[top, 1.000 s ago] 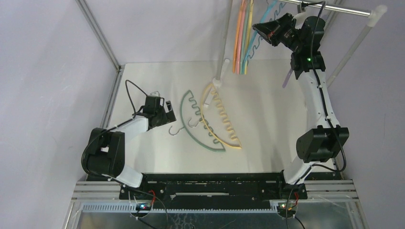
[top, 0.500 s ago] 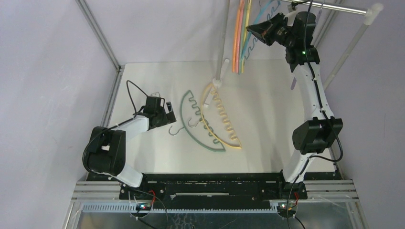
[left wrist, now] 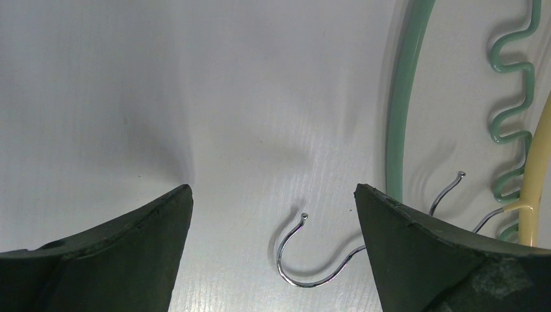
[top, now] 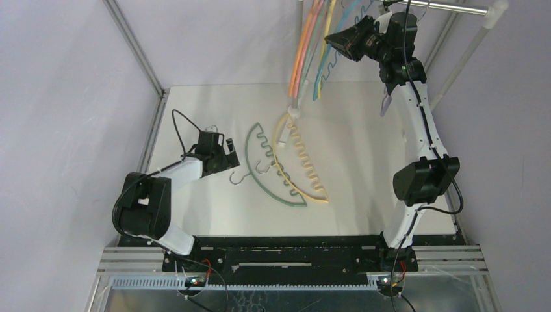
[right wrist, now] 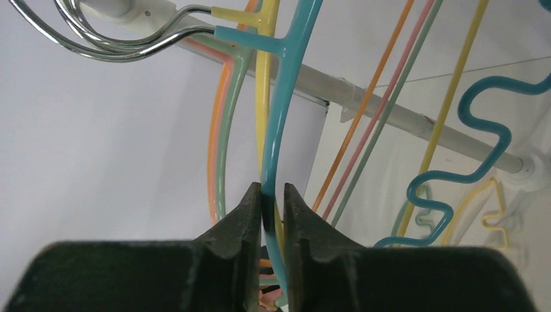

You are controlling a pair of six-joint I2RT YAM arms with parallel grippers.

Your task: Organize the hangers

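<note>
At one o'clock the right gripper (right wrist: 268, 195) pinches the blue hanger (right wrist: 284, 97); seat its hook squarely on the rail (right wrist: 409, 117) before releasing. The left gripper (left wrist: 273, 190), at nine o'clock, hangs open.

Bright, even, diffuse light throughout.
Soft shadows sit beside the metal hook (left wrist: 281, 253); the right gripper (right wrist: 272, 194) looms dark, slightly soft.

place: robot lab test cell | white table (top: 364, 130) | plain lilac panels (top: 65, 97) on metal struts (top: 133, 45) around table | slotted aluminium rails (top: 455, 259) at table's near edge
</note>
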